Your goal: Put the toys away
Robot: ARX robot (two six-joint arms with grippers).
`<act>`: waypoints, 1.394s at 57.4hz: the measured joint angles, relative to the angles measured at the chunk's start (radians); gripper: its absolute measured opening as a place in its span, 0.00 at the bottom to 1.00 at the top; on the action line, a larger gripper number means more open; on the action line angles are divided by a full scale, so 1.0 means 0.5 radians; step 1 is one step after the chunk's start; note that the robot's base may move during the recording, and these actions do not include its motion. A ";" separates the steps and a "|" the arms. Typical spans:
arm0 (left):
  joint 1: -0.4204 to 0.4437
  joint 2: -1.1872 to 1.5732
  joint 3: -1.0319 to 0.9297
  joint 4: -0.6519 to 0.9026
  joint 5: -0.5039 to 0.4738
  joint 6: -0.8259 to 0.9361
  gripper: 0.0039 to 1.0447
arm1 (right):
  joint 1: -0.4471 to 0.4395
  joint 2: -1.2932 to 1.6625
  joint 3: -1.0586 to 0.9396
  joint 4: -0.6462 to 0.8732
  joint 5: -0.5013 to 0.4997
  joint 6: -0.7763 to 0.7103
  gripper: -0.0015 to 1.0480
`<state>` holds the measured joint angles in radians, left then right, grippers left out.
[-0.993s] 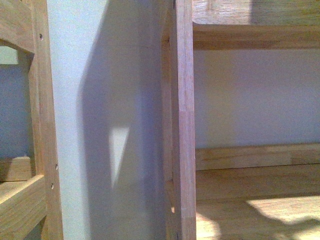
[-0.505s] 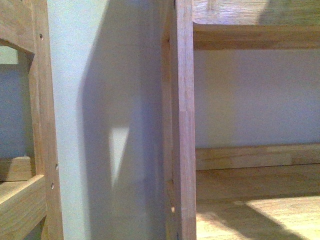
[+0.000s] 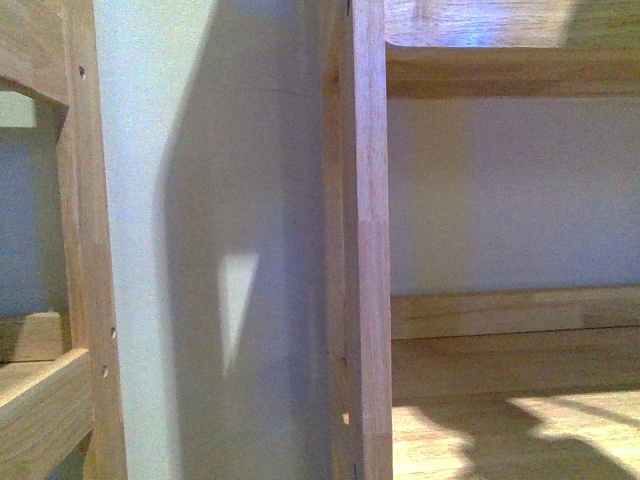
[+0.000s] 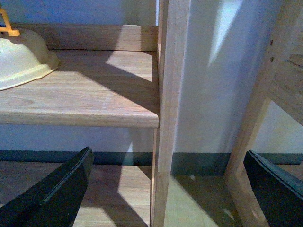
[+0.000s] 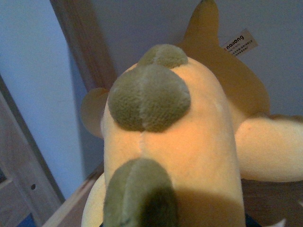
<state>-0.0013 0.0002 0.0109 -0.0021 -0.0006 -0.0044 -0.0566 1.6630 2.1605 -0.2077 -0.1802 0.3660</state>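
right wrist view: plush animal (image 5: 189, 142) fills the centre of frame, orange-yellow with green patches, white label at upper right. right gripper itself unseen; cannot tell whether it clamps the plush.

left wrist view: left gripper (image 4: 170, 189) fingers spread wide at the lower corners, nothing between them. beyond, wooden shelf (image 4: 85, 99); cream bowl (image 4: 21, 59) at upper left.

front view: upright shelf post (image 3: 365, 250) at centre, pale wall (image 3: 500, 190) behind.

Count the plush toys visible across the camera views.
1: an orange-yellow plush toy fills the right wrist view, close to the camera beside a wooden post. Others may be hidden outside these views.
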 joint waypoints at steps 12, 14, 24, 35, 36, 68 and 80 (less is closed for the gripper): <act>0.001 0.000 0.000 -0.001 0.000 0.000 0.95 | 0.064 0.129 0.195 -0.185 0.009 0.134 0.16; 0.000 0.000 0.000 0.000 0.000 0.001 0.95 | 0.069 0.144 0.216 -0.212 0.010 0.153 0.16; 0.000 0.000 0.000 0.000 0.000 0.000 0.95 | 0.100 0.233 0.288 -0.333 -0.017 0.271 0.16; 0.000 0.000 0.000 -0.001 0.000 0.000 0.95 | 0.143 0.272 0.272 -0.341 -0.099 0.335 0.16; 0.001 0.000 0.000 -0.001 0.000 0.001 0.95 | 0.146 0.271 0.270 -0.341 -0.105 0.337 0.16; 0.001 0.000 0.000 -0.001 0.000 0.001 0.95 | 0.246 0.194 0.003 -0.137 -0.164 0.426 0.16; 0.000 0.000 0.000 0.000 0.000 0.001 0.95 | 0.254 0.164 -0.025 -0.127 -0.139 0.356 0.44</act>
<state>-0.0013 0.0002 0.0109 -0.0021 -0.0006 -0.0040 0.0704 1.7451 2.1479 -0.2714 -0.2497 0.5442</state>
